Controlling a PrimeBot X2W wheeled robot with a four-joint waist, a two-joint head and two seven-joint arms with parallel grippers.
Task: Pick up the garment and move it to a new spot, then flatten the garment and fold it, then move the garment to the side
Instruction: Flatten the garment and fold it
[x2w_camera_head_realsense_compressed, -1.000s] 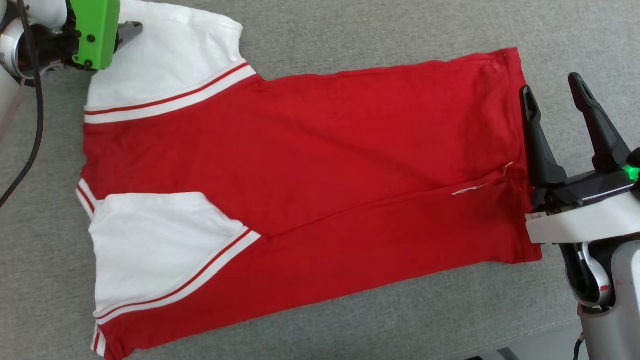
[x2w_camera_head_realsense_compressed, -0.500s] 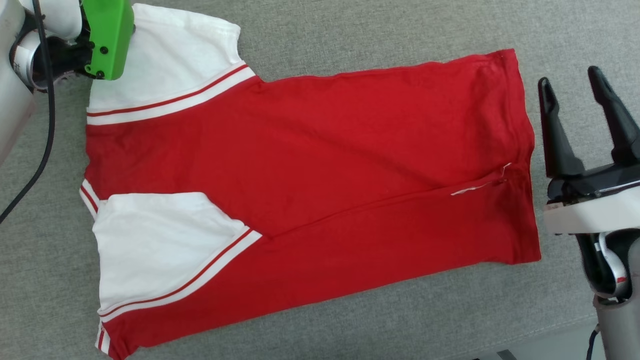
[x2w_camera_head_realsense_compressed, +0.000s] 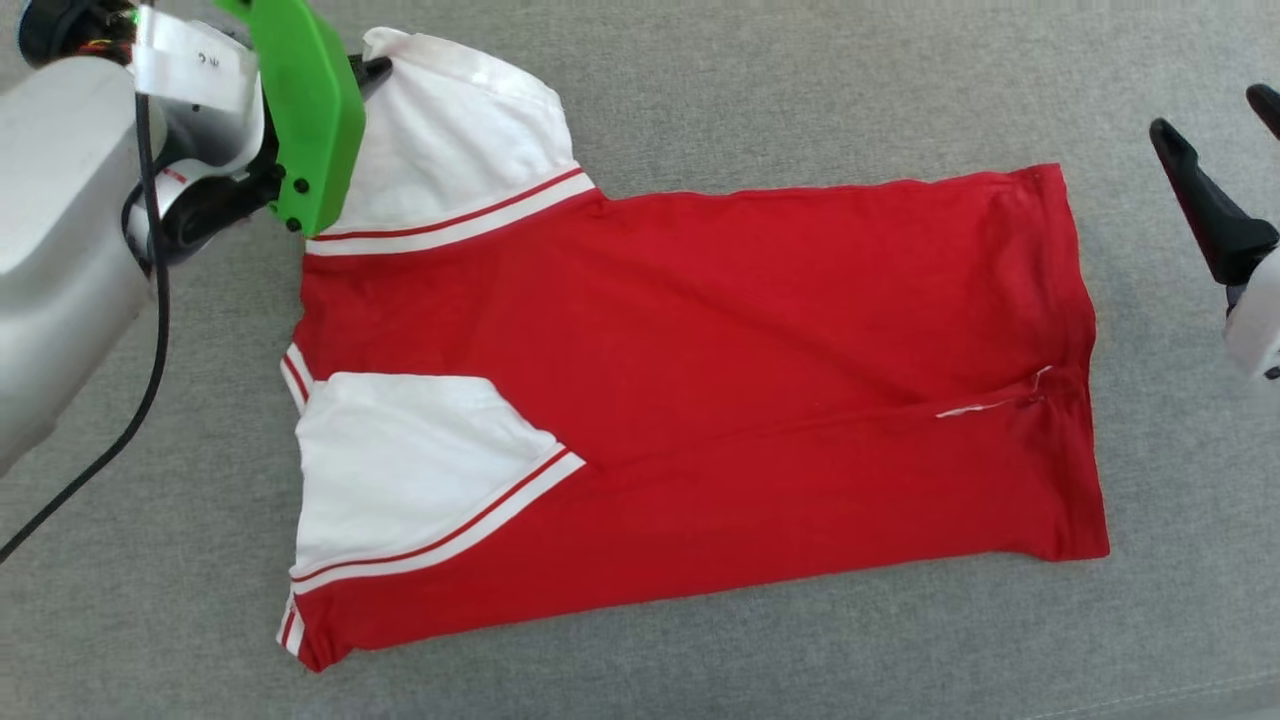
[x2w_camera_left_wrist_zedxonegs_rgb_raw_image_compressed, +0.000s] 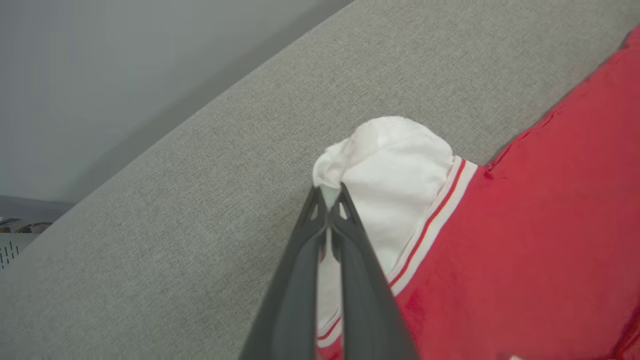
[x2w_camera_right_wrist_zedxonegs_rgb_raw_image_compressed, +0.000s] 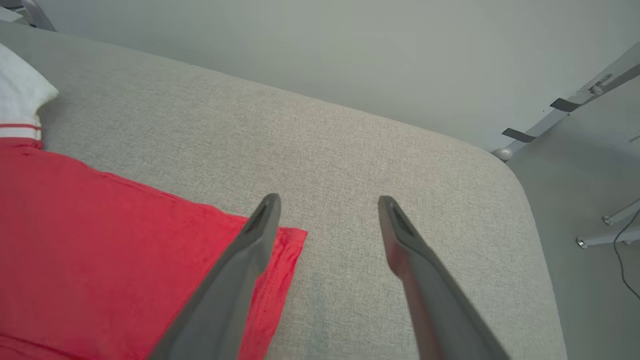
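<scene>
Between the closed tips of my left gripper (x2w_camera_left_wrist_zedxonegs_rgb_raw_image_compressed: 330, 192): the garment (x2w_camera_head_realsense_compressed: 700, 350) by its white sleeve corner (x2w_camera_left_wrist_zedxonegs_rgb_raw_image_compressed: 400, 165), pinched, likely for folding over. The rest lies flat on the grey cushion (x2w_camera_left_wrist_zedxonegs_rgb_raw_image_compressed: 200, 200) beyond. My right gripper (x2w_camera_right_wrist_zedxonegs_rgb_raw_image_compressed: 327, 202) gapes wide and empty, with the hem corner (x2w_camera_right_wrist_zedxonegs_rgb_raw_image_compressed: 287, 240) beside one finger.

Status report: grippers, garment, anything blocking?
Left gripper shut on far white sleeve. Right gripper open, apart from hem. Garment lies on grey surface, near side folded in. No obstruction seen.
</scene>
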